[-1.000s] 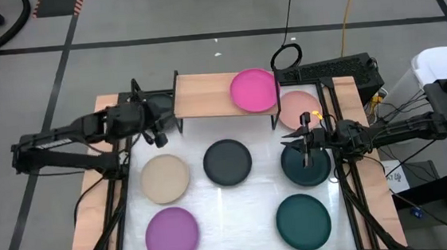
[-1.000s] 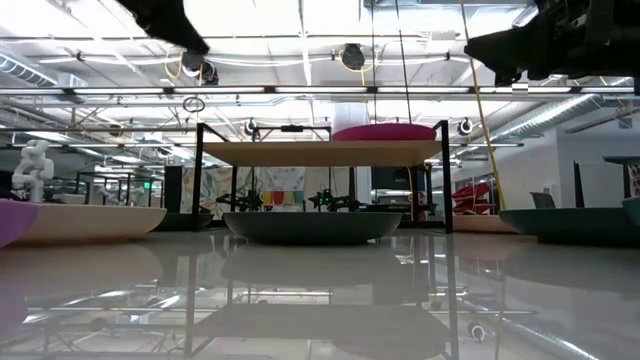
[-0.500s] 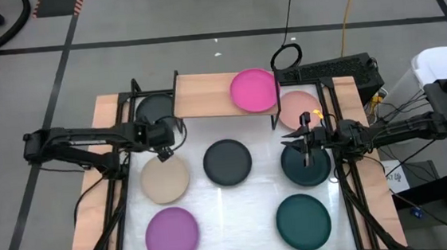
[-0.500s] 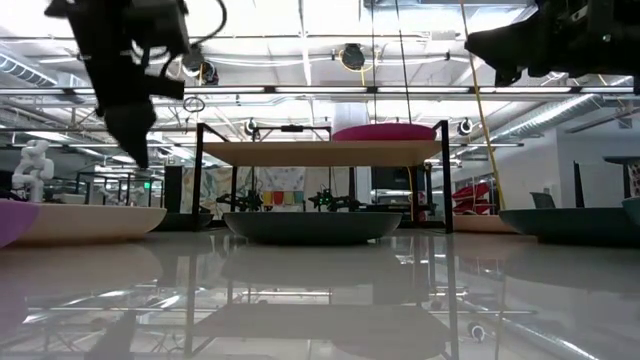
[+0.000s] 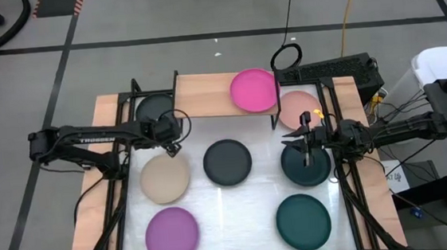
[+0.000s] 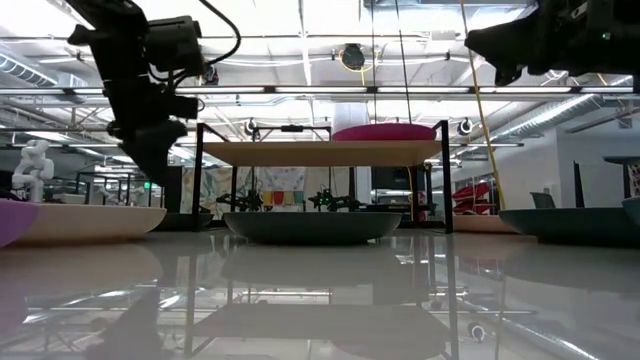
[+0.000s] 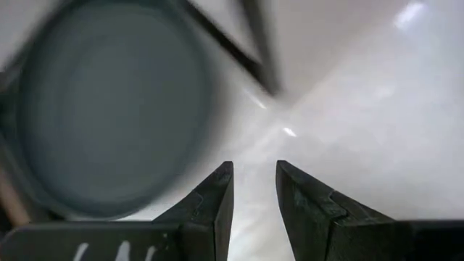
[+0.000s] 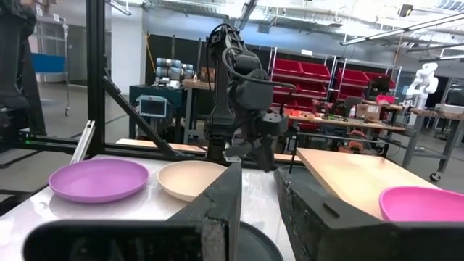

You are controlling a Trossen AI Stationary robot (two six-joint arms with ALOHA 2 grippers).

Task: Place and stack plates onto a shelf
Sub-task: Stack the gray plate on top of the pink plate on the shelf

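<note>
The wooden shelf (image 5: pixel 205 95) stands at the table's far side with the magenta plate (image 5: pixel 253 90) on its right end. A charcoal plate (image 5: pixel 153 107) lies on the table by the shelf's left end and shows in the left wrist view (image 7: pixel 109 109). A second charcoal plate (image 5: pixel 227 161), the beige plate (image 5: pixel 164 178), the purple plate (image 5: pixel 172 234), the pale pink plate (image 5: pixel 298 107) and two dark teal plates (image 5: pixel 305 170) (image 5: pixel 303 220) rest on the table. My left gripper (image 5: pixel 172 147) (image 7: pixel 254 165) hovers empty between the far charcoal plate and the beige plate, fingers close together. My right gripper (image 5: pixel 298 137) (image 8: pixel 259 170) waits above a teal plate, fingers close together.
The shelf's black left front leg (image 7: pixel 246 43) stands just beyond my left gripper. Black frame rails run along both table sides (image 5: pixel 117 189) (image 5: pixel 347 187). Bare white table (image 5: pixel 230 212) lies between the purple plate and the near teal plate.
My left gripper has swung from above the charcoal plate beside the shelf toward the table's near side, and has come down. That plate, hidden under the arm a second ago, now shows. The right arm has kept still.
</note>
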